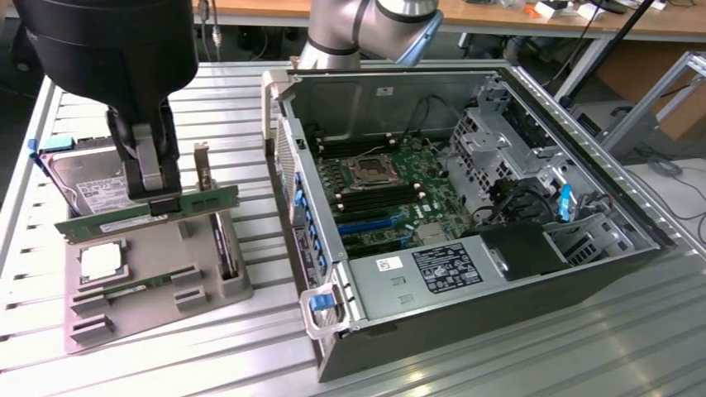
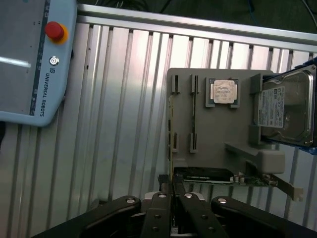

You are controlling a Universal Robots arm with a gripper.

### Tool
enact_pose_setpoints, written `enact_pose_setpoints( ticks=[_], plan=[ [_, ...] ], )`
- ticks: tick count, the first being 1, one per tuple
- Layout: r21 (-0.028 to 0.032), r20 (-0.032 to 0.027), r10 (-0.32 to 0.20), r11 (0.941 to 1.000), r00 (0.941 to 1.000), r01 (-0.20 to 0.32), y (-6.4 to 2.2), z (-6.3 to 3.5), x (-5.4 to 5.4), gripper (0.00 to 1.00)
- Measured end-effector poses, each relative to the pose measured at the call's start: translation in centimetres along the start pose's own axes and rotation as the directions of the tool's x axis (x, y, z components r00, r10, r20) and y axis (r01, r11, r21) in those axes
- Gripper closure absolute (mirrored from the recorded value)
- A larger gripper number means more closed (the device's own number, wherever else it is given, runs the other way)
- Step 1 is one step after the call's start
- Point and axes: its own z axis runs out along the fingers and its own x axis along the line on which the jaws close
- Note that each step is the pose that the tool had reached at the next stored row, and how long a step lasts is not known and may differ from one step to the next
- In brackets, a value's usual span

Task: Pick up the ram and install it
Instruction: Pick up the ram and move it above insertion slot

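The ram [image 1: 149,213] is a long green stick with a pale label. It hangs level, well above the grey holder tray [image 1: 155,310] on the exterior view's left. My gripper [image 1: 164,207] comes down from above and is shut on the stick's middle. In the wrist view the fingers [image 2: 162,191] stand close together around the ram [image 2: 170,130], seen edge-on as a thin line. The open computer case [image 1: 464,273] lies to the exterior view's right, with its green motherboard [image 1: 403,203] exposed.
On the tray sit a silver processor chip [image 1: 99,260], a hard drive [image 1: 94,178] and a dark expansion card [image 1: 217,227] standing on edge. A teach pendant [image 2: 29,59] lies on the slatted table. The case wall [image 1: 289,190] stands between tray and motherboard.
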Motion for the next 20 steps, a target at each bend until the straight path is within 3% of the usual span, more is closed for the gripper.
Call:
enact_pose_setpoints(
  ticks=[20],
  plan=[
    [-0.0008, -0.006, 0.0, 1.0, 1.0, 0.0, -1.79, -0.04, 0.2, 0.88]
  ],
)
